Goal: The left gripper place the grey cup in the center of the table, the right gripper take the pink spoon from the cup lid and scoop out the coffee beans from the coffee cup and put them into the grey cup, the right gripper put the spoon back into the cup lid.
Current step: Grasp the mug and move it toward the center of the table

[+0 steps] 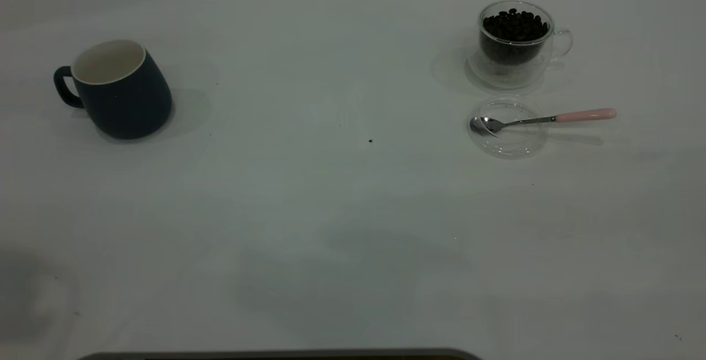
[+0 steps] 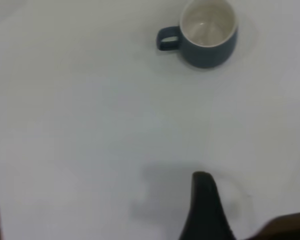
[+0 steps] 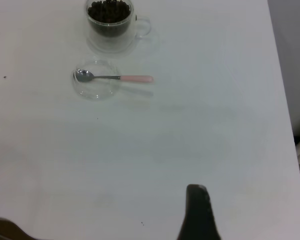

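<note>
Arms hover parked, well apart from grey cup (image 1: pixel 121 92) and pink spoon (image 1: pixel 543 119); jaws' state can't be told.

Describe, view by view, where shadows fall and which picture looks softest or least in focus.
Exterior view: the grey cup throws a soft shadow toward the table's middle; broad dim patches darken the near edge. Left wrist view: softest; the cup looks hazy and a blurred dark end effector part sits over a faint shadow. Right wrist view: crisper; the pink spoon casts a thin shadow.

Matt grey cup (image 1: pixel 122 95), clear glass coffee cup (image 1: pixel 515 46), shiny-metal pink spoon (image 1: pixel 543 119).
</note>
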You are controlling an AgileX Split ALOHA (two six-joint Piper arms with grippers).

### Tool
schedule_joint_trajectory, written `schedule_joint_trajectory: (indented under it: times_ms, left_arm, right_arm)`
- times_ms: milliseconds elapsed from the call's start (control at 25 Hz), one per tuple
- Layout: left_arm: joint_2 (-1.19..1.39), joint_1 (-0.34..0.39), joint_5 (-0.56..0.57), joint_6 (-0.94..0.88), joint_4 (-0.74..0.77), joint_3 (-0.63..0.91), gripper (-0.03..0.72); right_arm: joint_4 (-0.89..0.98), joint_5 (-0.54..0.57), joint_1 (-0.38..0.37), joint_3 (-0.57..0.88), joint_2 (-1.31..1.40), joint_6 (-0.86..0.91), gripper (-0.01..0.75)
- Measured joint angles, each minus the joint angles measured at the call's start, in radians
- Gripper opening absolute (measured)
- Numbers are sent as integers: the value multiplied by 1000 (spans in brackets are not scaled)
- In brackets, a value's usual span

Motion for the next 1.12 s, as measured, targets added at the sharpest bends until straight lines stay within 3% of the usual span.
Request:
schedule_joint_trajectory:
  times_ms: [520, 840, 1120]
  left_arm:
    - [635, 0, -50, 325, 112, -400, 586]
    - [804, 0, 27, 493, 321, -437, 586]
    - [939, 0, -66, 668, 418, -438, 586]
  right_arm:
    - [0, 0, 0, 0, 0, 0, 591]
    - [0, 0, 0, 0, 0, 0, 591]
    - [0, 0, 0, 0, 0, 0, 591]
